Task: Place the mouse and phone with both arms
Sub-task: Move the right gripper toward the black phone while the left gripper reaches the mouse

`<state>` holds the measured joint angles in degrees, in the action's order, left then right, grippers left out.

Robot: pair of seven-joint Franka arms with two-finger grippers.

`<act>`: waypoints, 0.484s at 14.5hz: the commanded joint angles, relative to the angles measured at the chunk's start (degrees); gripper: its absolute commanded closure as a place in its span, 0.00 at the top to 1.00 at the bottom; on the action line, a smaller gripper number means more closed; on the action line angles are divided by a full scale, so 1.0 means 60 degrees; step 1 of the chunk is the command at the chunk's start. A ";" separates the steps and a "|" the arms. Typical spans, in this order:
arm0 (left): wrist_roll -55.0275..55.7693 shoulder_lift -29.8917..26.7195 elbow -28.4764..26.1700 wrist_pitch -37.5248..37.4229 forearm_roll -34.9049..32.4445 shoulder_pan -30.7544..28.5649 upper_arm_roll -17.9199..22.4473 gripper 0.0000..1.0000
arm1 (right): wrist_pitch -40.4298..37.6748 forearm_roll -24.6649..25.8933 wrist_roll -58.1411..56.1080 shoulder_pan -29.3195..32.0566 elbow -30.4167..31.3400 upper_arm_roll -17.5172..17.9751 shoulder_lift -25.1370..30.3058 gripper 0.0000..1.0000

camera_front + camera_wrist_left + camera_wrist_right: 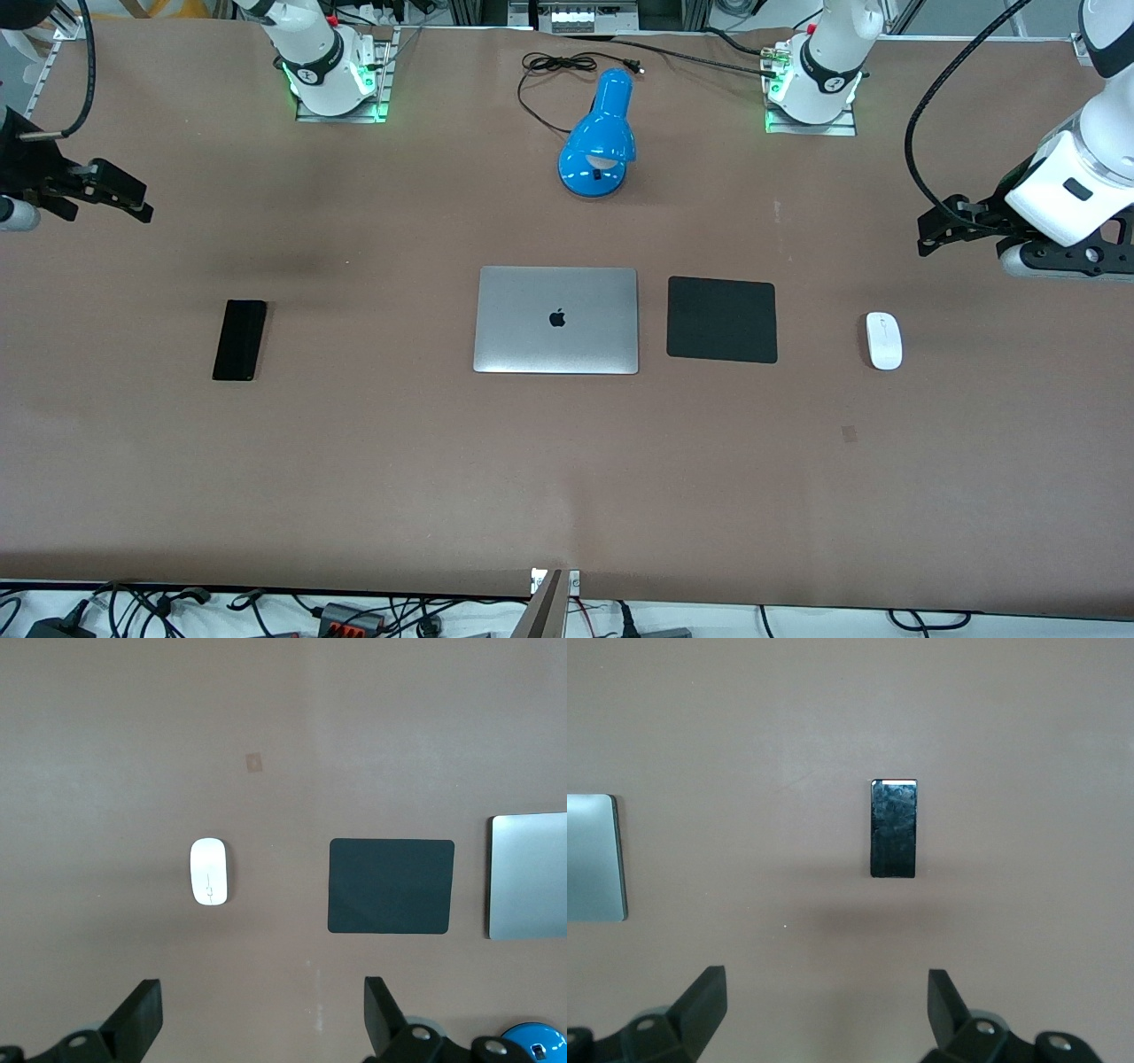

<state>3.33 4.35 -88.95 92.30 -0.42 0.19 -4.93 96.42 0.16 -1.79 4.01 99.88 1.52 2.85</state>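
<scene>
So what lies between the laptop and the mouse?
The black mouse pad lies between the closed laptop and the white mouse, touching neither; front view shows it.

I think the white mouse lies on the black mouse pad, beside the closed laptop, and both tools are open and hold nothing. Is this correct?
Not quite. The mouse lies on the bare table, apart from the mouse pad, toward the left arm's end; the front view shows this. The pad is beside the closed laptop, and both tools are open and empty.

Left gripper (pixel 261 1014): fingers spread wide, raised over bare table, holding nothing.
Mouse (pixel 210 871): white, flat on brown table (pixel 133 744), alone.
Mouse pad (pixel 391 886): black, beside mouse, apart from it.
Laptop (pixel 529 875): silver, closed, just beside pad, partly cut off.
Lamp (pixel 534 1042): blue, sliver visible.
</scene>
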 commanded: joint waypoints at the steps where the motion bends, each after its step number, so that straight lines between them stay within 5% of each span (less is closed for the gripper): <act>1: 0.0002 0.0140 0.0338 -0.0178 -0.0164 -0.0016 -0.0057 1.00 | 0.0101 -0.0070 0.0048 0.0064 -0.0051 0.0113 -0.0342 1.00; 7: 0.0046 0.0154 0.0338 -0.0208 -0.0238 -0.0031 0.0016 1.00 | 0.0643 -0.0011 0.0108 0.0123 0.0037 0.0099 -0.1178 1.00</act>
<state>3.33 4.35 -88.85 92.30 -0.46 0.27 -4.92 99.37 0.17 -1.78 4.16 100.05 1.64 -3.41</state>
